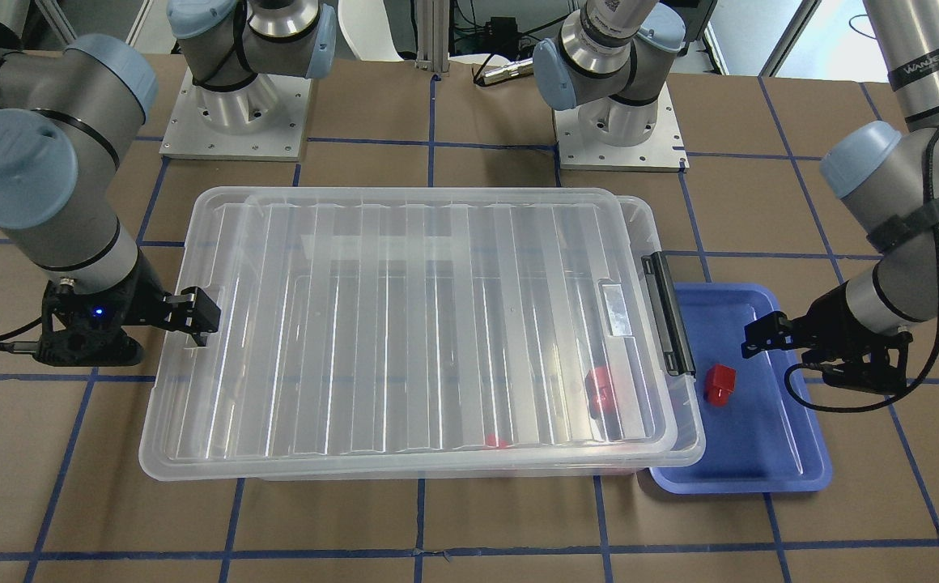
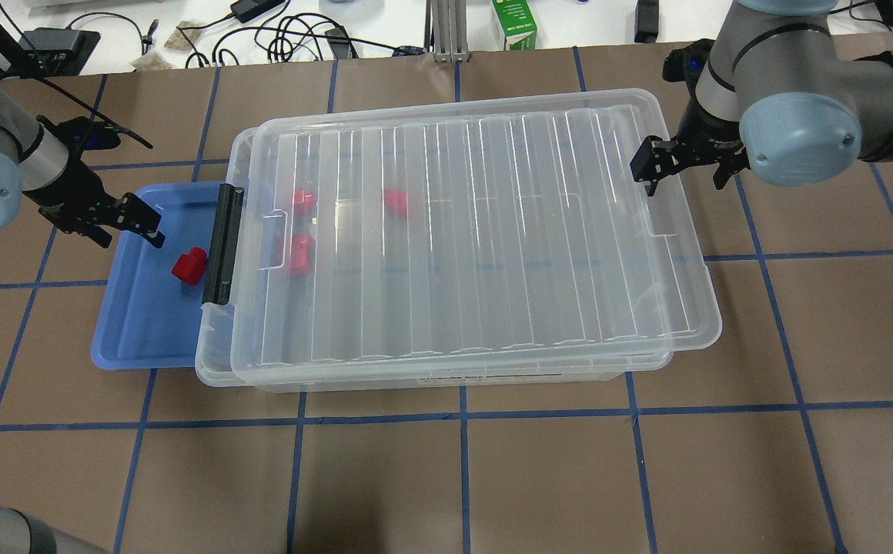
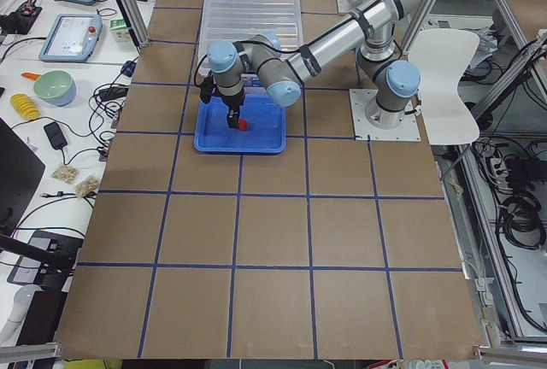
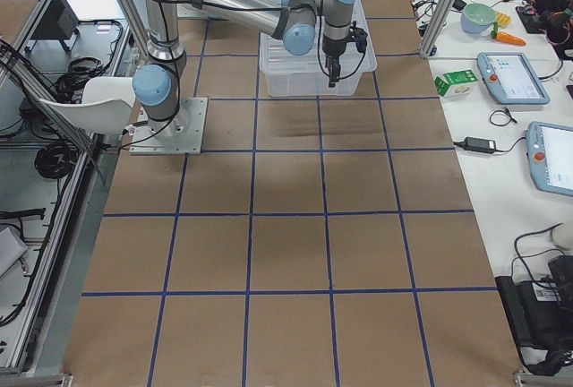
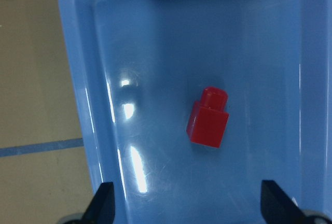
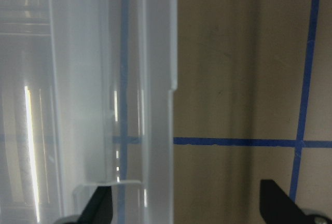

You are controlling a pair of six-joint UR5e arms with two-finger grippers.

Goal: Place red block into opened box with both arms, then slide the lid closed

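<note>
Overhead exterior view gives the clearest layout: the box (image 2: pixel 431 378) stands in the middle of the table (image 2: pixel 462 477), and the lid (image 2: pixel 477 238) lies flat on top of it, shifted a little to the right. A narrow strip of the box is therefore uncovered at its left short end, where the black clip bar (image 2: pixel 223 245) sits, and the lid's right end hangs past the box rim. The red block (image 2: pixel 188 266) is not in the box. It lies on the floor of the blue tray (image 2: pixel 138 338), which is just beside the box on the left, and the block is near the clip bar. The left gripper (image 2: pixel 138 223) hovers over the far part of this tray with its fingers spread wide apart and nothing between them; in the left wrist view the block lies below it, untouched, with its stub turned away from the fingertips. The right gripper (image 2: pixel 656 165) is at the middle of the lid's right end, also with the fingers apart. One finger is over the lid's edge and the other over the bare table, but I cannot tell if it touches the plastic. Through the ribbed lid some red pieces (image 2: pixel 296 254) show at the left end of the box, perhaps three, though the plastic blurs their shape.
</note>
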